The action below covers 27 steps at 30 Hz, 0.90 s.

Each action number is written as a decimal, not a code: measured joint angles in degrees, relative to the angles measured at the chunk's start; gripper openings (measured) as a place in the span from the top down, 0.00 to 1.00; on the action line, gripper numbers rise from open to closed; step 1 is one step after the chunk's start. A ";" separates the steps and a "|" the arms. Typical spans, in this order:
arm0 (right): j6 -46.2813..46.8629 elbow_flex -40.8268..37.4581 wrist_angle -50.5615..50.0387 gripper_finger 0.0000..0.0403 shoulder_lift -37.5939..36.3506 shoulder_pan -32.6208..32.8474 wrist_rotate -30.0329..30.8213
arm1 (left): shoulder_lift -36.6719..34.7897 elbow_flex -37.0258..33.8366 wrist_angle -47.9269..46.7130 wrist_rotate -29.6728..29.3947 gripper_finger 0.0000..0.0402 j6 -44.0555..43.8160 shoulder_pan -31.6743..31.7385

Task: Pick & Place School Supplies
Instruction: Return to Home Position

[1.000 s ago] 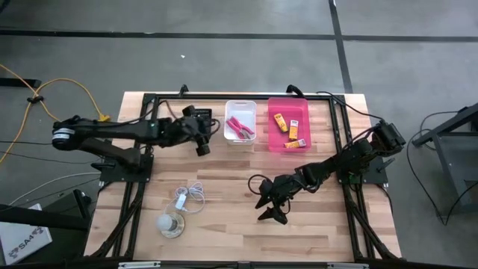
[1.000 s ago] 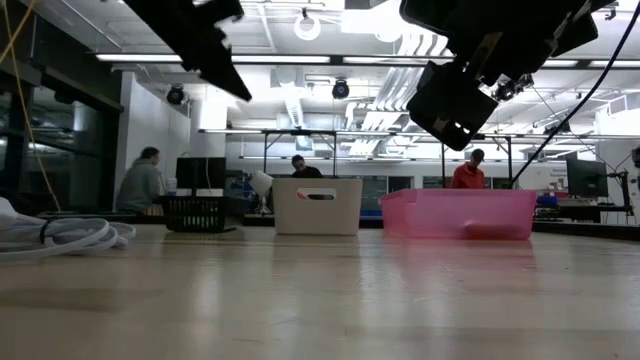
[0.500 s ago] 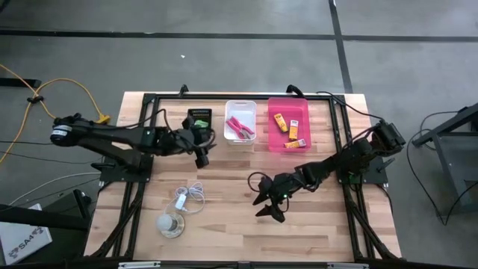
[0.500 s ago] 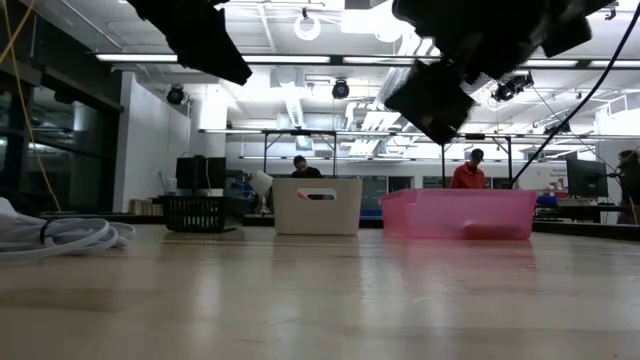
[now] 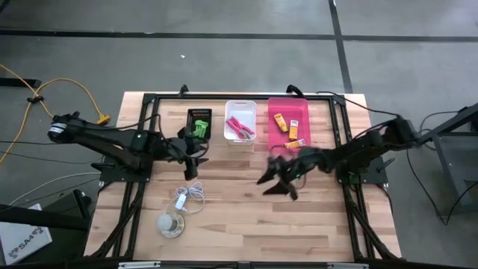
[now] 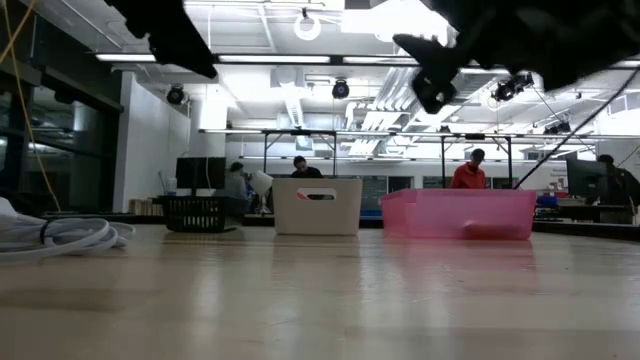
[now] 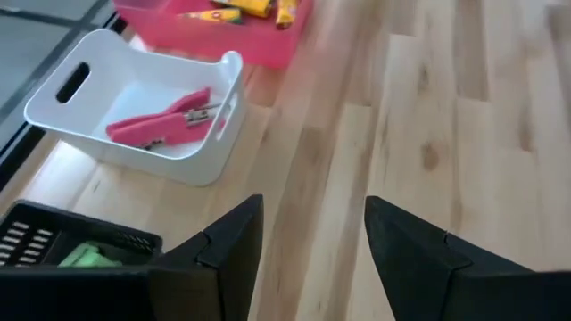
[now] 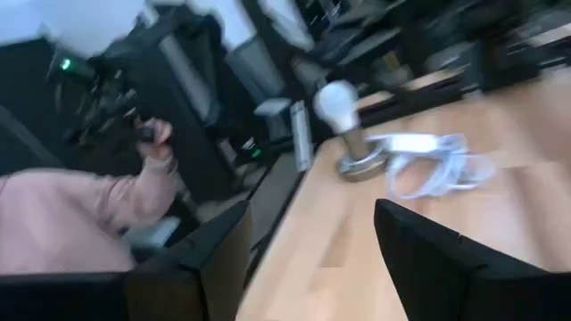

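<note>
Three bins stand along the far edge. A black basket (image 5: 199, 122) holds green pieces (image 7: 85, 257). A white bin (image 5: 240, 122) holds pink-handled pliers (image 7: 165, 125). A pink bin (image 5: 288, 125) holds yellow-orange packets (image 5: 287, 128). My left gripper (image 5: 191, 163) hovers open over bare wood, just near of the black basket, with nothing between its fingers (image 7: 234, 242). My right gripper (image 5: 275, 187) hangs open above the table's middle, near of the pink bin, pointing about level toward the table's left, and it is empty too.
A coiled white cord (image 5: 190, 196) and a bulb on a pale round base (image 5: 171, 223) lie at the near left. Bare wood lies between the grippers and the near edge. A person in a pink sleeve (image 8: 71, 223) is beyond the table's near edge.
My left gripper has swung from over the black basket toward the near edge, uncovering the basket, and has rolled somewhat. My right gripper has gone toward the far edge and a little up, tipping from downward to about level. Both have stayed open and empty.
</note>
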 joint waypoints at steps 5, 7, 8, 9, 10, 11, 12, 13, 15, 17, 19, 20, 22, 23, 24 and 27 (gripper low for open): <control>0.75 -12.93 8.07 0.44 -8.70 -3.62 4.61 | -2.82 -0.47 -0.71 -0.90 0.53 -0.25 -3.38; 0.82 -16.68 9.87 0.44 -11.99 -4.08 6.93 | -3.83 -1.33 -0.74 -1.97 0.53 -1.16 -4.30; 0.84 -18.18 10.49 0.44 -13.46 -4.21 7.83 | -4.29 -1.94 -0.73 -2.58 0.53 -1.50 -4.68; 0.84 -19.36 10.53 0.44 -14.96 -4.43 8.45 | -4.63 -2.56 -0.83 -3.10 0.53 -2.03 -5.06; 0.89 -20.41 10.39 0.44 -16.42 -4.55 9.00 | -4.97 -3.09 -0.86 -3.86 0.53 -2.85 -5.43; 0.92 -21.20 10.17 0.44 -17.86 -4.60 9.12 | -5.19 -3.57 -0.87 -4.38 0.53 -3.61 -5.83; 0.89 -21.82 9.98 0.44 -19.21 -4.64 9.22 | -5.38 -4.01 -0.85 -4.76 0.53 -4.22 -6.17; 0.89 -22.31 9.54 0.44 -20.56 -4.64 9.23 | -5.52 -4.37 -0.85 -5.05 0.53 -4.47 -6.49; 0.95 -23.31 7.62 0.44 -23.19 -4.63 9.23 | -5.61 -5.03 -0.67 -5.18 0.53 -4.95 -7.17; 0.95 -24.31 5.07 0.44 -25.99 -4.64 9.28 | -5.65 -5.69 -0.66 -5.21 0.53 -5.89 -7.84; 1.51 -25.24 2.69 0.44 -28.88 -4.83 9.22 | -5.65 -6.34 -0.73 -5.58 0.53 -6.52 -8.38; 2.05 -25.57 1.45 0.44 -30.23 -5.15 9.20 | -5.65 -6.66 -0.71 -6.01 0.53 -7.10 -8.76; 2.34 -26.15 -0.86 0.44 -32.69 -5.80 9.11 | -5.65 -7.16 -0.76 -7.29 0.53 -7.89 -9.38; 2.40 -26.34 -2.04 0.44 -33.92 -6.12 9.03 | -5.65 -7.28 -0.81 -7.69 0.53 -8.00 -9.73; 2.43 -26.34 -3.35 0.44 -35.07 -6.40 8.83 | -5.65 -7.37 -0.71 -7.95 0.53 -8.06 -10.08; 2.38 -26.34 -8.16 0.44 -38.80 -7.49 8.09 | -5.65 -7.41 -0.69 -7.96 0.53 -8.08 -11.02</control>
